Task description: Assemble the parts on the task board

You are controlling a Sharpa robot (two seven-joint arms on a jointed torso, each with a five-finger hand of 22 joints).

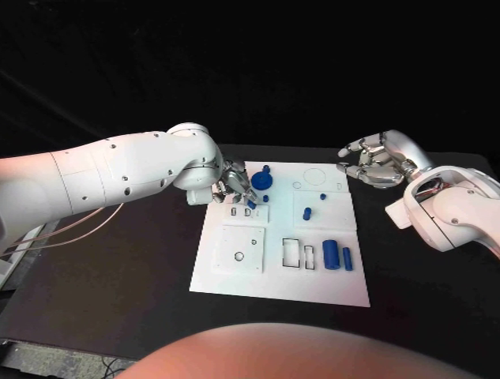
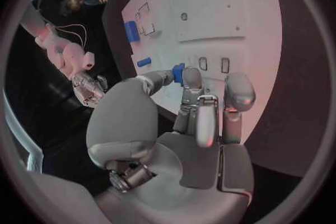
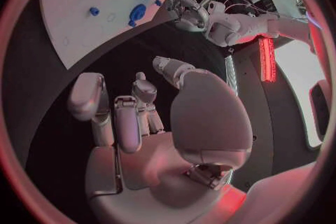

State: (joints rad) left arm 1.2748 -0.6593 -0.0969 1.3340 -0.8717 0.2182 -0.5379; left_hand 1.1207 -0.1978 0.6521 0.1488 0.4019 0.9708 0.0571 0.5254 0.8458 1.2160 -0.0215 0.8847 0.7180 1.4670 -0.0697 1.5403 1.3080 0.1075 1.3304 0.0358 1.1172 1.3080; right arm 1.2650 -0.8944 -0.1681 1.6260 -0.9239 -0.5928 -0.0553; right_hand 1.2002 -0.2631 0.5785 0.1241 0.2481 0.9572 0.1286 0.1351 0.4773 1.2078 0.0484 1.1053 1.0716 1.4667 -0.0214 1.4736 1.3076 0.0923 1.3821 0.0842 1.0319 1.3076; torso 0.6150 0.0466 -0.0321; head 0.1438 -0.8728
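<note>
The white task board (image 1: 278, 272) lies in the middle of the black table. My left hand (image 1: 221, 189) is over the board's far left corner and pinches a small blue part (image 2: 178, 74) between thumb and a finger, just above two small slots (image 2: 203, 63). A round blue part (image 1: 260, 180) stands beside it. Two small blue pegs (image 1: 306, 212) sit mid-board, and two blue cylinders (image 1: 331, 253) lie near the right edge. My right hand (image 1: 375, 162) hovers off the board's far right corner, fingers loosely bent and apart, holding nothing.
A raised white square plate (image 1: 241, 249) with a small hole lies on the board's left half, and two rectangular cut-outs (image 1: 292, 251) lie beside it. Bare black table (image 1: 113, 276) surrounds the board. Cables (image 1: 73, 229) hang under my left arm.
</note>
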